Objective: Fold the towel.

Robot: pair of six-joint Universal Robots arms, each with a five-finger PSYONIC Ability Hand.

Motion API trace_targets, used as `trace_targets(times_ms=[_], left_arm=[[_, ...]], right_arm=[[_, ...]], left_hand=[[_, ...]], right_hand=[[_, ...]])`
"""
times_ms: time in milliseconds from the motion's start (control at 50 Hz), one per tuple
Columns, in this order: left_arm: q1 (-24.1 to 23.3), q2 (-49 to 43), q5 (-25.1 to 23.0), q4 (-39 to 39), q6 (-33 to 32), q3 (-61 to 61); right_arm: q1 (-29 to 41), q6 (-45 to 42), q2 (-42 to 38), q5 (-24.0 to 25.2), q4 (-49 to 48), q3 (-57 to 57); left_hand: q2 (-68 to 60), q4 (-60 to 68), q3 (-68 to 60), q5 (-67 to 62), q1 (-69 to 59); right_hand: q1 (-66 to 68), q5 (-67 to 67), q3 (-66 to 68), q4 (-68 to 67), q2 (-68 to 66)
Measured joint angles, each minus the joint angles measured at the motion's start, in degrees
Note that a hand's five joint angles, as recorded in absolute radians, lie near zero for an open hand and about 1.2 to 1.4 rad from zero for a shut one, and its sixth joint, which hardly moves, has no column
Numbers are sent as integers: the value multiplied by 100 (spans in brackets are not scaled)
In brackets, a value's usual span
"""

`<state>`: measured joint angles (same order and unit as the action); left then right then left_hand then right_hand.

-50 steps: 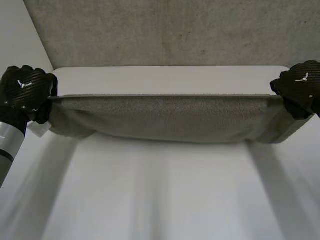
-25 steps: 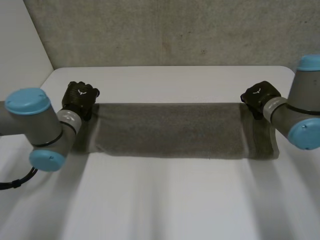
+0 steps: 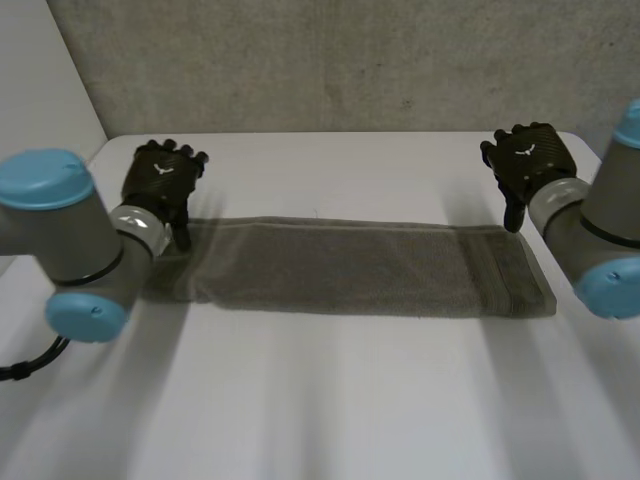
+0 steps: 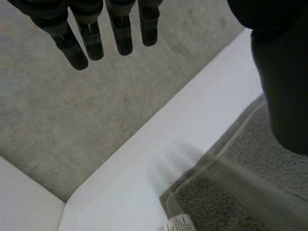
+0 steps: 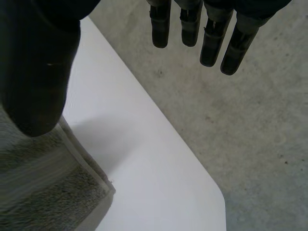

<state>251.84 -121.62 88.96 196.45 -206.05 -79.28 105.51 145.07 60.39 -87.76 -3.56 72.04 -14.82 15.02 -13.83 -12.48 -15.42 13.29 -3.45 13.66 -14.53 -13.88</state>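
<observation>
Clearly, towel (image 3: 350, 265) lies on table (image 3: 330, 400); print on its white label (image 4: 178, 224) unreadable

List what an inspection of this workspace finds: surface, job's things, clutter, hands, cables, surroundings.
surface: white table, bare in front of the towel.
job's things: grey towel, lying flat as a long strip across the table; it looks folded lengthwise.
clutter: nothing seen.
hands: left hand open, by the towel's left far corner, holding nothing; right hand open, by the right far corner, holding nothing.
cables: nothing seen on the table.
surroundings: grey concrete wall behind the table.
</observation>
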Motion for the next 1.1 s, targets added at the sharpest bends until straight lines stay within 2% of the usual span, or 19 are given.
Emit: trace_targets(times_ms=[140,280,360,420,580,640,660,700,740,940,1100], left_arm=[[101,1051,-16,553,415,-1340],[113,1639,-6,1238,599,-2322],[111,1709,-3,1504,723,-2591],[106,1705,-2,1614,795,-2690],[114,1662,-3,1663,840,-2741],[122,1649,-3,1657,836,-2741],[123,1647,-4,1657,835,-2741],[126,1642,-5,1654,833,-2741],[126,1640,-4,1653,832,-2744],[117,1643,7,1651,837,-2758],[112,1669,43,1646,842,-2756]], right_arm=[[-25,-66,803,79,178,1238],[-172,-162,893,286,270,1932],[-346,-177,798,493,203,2105],[-455,-177,554,604,49,2142],[-554,-187,-147,633,-369,1996],[-583,-196,-333,612,-429,1896],[-592,-198,-358,602,-439,1878],[-646,-212,-417,528,-483,1810],[-705,-228,-430,432,-526,1765],[-1377,-935,187,-334,-936,1662],[-1705,-1867,584,-436,-1109,1302]], left_hand=[[0,0,7,0,1],[0,0,9,0,3],[0,0,9,0,3],[0,0,9,0,3],[0,0,10,0,4],[0,0,10,0,4],[0,0,10,0,4],[0,0,10,0,4],[0,0,10,0,4],[0,0,10,0,4],[0,0,10,0,5]], right_hand=[[-20,0,-1,0,0],[455,-509,433,-341,-396],[620,-680,593,-488,-529],[1184,-1275,1204,-1116,-1154],[1789,-1809,1755,-1652,-1702],[3415,-3415,3381,-3285,-3394],[3907,-3915,3871,-3780,-3903],[5763,-5747,5670,-5598,-5815],[6155,-6266,6199,-6136,-6131],[6173,-6304,6288,-6221,-6132],[6185,-6304,6288,-6221,-6132]])
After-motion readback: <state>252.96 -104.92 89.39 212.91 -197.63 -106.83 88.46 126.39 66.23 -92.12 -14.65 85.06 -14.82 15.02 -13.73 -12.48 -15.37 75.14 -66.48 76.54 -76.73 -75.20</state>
